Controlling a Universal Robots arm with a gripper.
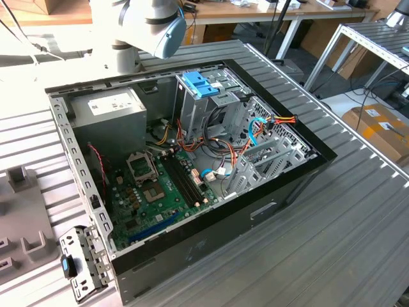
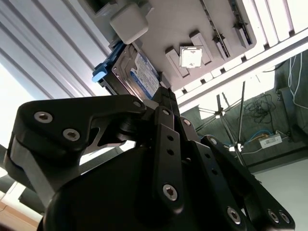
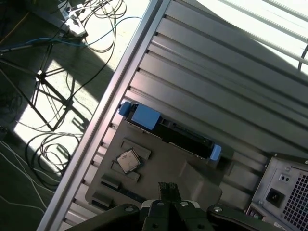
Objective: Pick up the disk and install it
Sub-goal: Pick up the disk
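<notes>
A ribbed metal worktop (image 1: pixel 332 243) carries an open black computer case (image 1: pixel 211 236), which lies on its side with its inside showing. The robot arm (image 1: pixel 153 25) stands behind the case in the exterior view.

Inside the case:
- A grey power-supply box (image 1: pixel 108 118) sits in the corner towards the exterior view's left.
- A green circuit board (image 1: pixel 160 198) covers the floor beside the box.
- A bare blue plastic bracket (image 1: pixel 199 84) sits on top of the metal drive cage near the far wall.

Outside the case, a flat grey tray (image 3: pixel 192 178) with raised blocks lies on the worktop, near the case's back panel in the first wrist view. The disk (image 3: pixel 183 137) stands on its long edge along one side of this tray, between the tray and the bare ribs of the worktop. Its blue rails show at both ends. In the second wrist view its labelled face (image 2: pixel 137 72) is turned towards the camera.

The hand (image 3: pixel 168 188) hovers over the tray near the disk, without touching it. Its black fingertips look pressed together with nothing between them.

A small square chip (image 3: pixel 128 160) rests in a pocket of the tray, just beside the disk.
</notes>
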